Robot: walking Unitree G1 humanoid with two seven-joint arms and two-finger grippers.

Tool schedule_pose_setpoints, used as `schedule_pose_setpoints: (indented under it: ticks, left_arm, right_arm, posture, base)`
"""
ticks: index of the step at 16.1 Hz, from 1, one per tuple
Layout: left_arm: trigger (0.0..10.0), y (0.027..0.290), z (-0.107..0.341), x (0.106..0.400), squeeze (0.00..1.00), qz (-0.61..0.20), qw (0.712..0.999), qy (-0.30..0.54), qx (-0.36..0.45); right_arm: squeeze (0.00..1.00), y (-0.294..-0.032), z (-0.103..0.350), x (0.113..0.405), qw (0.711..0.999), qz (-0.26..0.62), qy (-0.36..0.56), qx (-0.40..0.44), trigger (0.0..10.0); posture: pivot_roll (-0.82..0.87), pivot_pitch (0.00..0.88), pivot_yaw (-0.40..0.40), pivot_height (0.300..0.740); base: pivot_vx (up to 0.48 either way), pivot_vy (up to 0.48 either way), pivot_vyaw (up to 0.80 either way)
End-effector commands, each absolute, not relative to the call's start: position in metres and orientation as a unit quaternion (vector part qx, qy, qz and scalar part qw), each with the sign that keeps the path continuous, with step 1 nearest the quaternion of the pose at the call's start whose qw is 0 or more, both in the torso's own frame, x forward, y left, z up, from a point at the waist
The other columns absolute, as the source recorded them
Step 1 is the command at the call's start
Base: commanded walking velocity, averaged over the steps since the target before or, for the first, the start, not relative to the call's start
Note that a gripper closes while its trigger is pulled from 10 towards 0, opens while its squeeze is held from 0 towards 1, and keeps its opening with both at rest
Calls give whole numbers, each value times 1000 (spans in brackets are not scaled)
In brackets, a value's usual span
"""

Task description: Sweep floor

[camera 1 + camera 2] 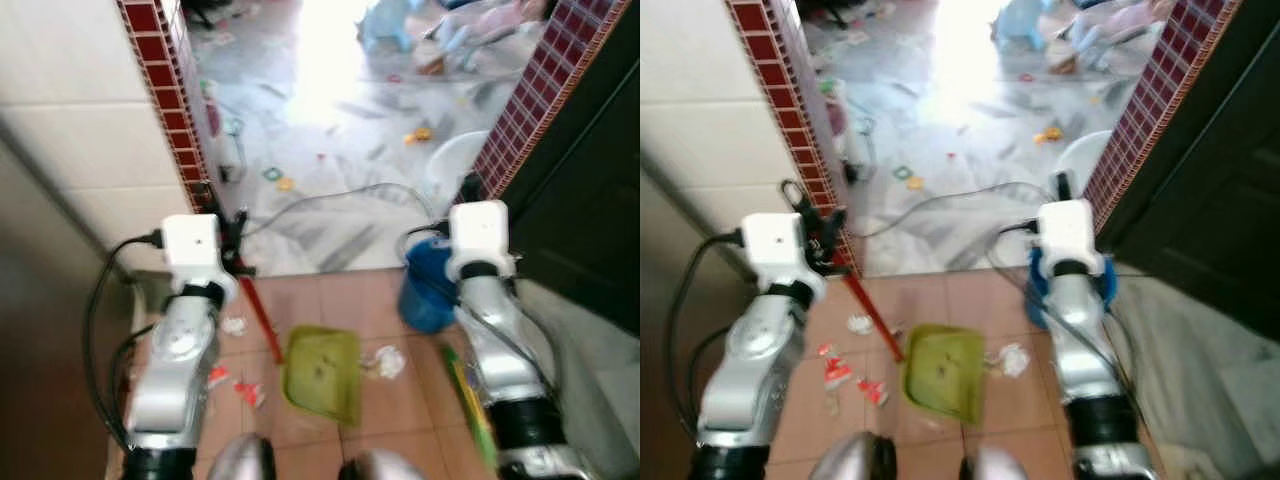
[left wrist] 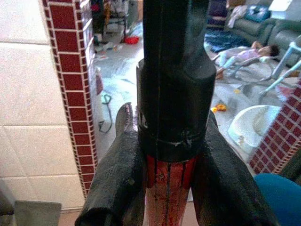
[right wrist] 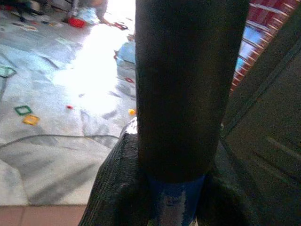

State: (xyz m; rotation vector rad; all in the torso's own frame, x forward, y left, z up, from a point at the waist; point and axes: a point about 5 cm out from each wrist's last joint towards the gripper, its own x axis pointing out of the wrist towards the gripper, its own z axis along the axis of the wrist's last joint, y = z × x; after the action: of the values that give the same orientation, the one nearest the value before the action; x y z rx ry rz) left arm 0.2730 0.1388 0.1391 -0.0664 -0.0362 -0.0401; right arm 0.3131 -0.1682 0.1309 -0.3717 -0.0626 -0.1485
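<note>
1. The red handle point(image 2: 165, 188) held between the left gripper point(image 2: 167, 188)'s fingers point(image 2: 117, 183) is cut off by the picture's lower edge just below them.
2. The blue handle point(image 3: 171, 202) clamped in the right gripper point(image 3: 171, 197) runs out of the picture there too.
3. The litter on the marble floor point(image 1: 330, 190) beyond both grippers includes green and yellow square toy pieces and a red basket.

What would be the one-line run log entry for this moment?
left gripper: shut on red handle | right gripper: shut on blue handle | green dustpan: on floor
</note>
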Motion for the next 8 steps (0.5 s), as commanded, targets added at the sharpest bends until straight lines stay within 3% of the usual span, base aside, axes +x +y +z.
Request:
schedule_pose_setpoints:
  ticks: [1,2,8]
  left_arm:
    - [10000,142,152,274,0,-5,999,-53,-13]
    - [10000,143,152,274,0,11,998,-54,-5]
    - [10000,139,147,281,0,35,998,-56,-6]
  right_arm:
    - [0,-172,141,316,978,-80,-52,-185,10000]
    - [0,-171,141,316,979,-78,-53,-182,10000]
    - [0,-167,145,320,980,-74,-62,-177,10000]
  posture:
    - [-43,100,-13,740]
    - [-44,100,-12,740]
    - [-58,106,2,740]
  base:
    - [454,0,0]
    - [420,0,0]
    - [0,0,0]
